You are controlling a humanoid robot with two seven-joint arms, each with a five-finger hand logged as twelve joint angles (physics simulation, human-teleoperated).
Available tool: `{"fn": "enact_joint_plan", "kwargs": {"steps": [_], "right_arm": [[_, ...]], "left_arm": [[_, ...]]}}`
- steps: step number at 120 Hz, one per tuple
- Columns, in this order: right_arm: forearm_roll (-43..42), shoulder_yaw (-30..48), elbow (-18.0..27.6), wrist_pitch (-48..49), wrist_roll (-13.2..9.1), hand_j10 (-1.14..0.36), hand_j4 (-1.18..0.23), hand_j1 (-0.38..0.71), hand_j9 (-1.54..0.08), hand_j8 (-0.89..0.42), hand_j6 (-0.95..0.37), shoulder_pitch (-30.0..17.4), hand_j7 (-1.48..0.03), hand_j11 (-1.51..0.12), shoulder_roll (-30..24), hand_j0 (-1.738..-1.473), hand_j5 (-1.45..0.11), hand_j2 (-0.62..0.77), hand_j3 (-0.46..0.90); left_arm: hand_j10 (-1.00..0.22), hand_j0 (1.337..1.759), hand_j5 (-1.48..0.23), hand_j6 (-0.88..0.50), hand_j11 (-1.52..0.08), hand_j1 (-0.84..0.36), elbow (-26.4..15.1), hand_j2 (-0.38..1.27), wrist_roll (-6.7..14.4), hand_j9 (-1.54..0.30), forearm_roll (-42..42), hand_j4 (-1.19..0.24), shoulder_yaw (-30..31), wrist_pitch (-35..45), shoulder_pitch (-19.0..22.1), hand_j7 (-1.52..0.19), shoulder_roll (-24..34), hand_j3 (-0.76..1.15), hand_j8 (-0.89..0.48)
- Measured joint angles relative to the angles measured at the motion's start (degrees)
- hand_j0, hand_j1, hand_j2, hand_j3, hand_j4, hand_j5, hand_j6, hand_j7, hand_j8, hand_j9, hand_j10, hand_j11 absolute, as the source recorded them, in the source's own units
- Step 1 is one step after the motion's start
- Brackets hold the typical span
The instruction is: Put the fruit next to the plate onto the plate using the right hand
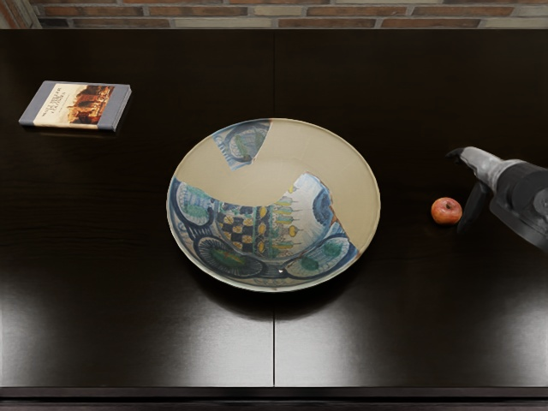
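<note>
A dark glossy table (103,282) with a brick wall (257,13) behind it.

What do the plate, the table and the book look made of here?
The plate looks like glazed ceramic: beige with a painted blue-green pattern and a small glint near its front rim. The table looks like dark polished wood or veneer, with soft reflections and a centre seam. The book is probably paper with a printed cover.
</note>
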Motion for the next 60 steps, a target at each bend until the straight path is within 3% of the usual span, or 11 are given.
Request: {"fn": "enact_joint_plan", "kwargs": {"steps": [60], "right_arm": [[-0.9,-7.9,-0.7,-10.7,0.0,-0.25,-0.25,-0.06,-0.32,-0.25,-0.25,-0.8,-0.32,-0.32,5.1,-1.658,-0.32,-0.05,0.00]], "left_arm": [[-0.23,1.658,-0.30,-0.23,-0.30,0.07,0.0,0.05,0.0,-0.30,0.0,-0.23,0.0,0.0,0.0,-0.30,0.0,0.00,-0.23]]}}
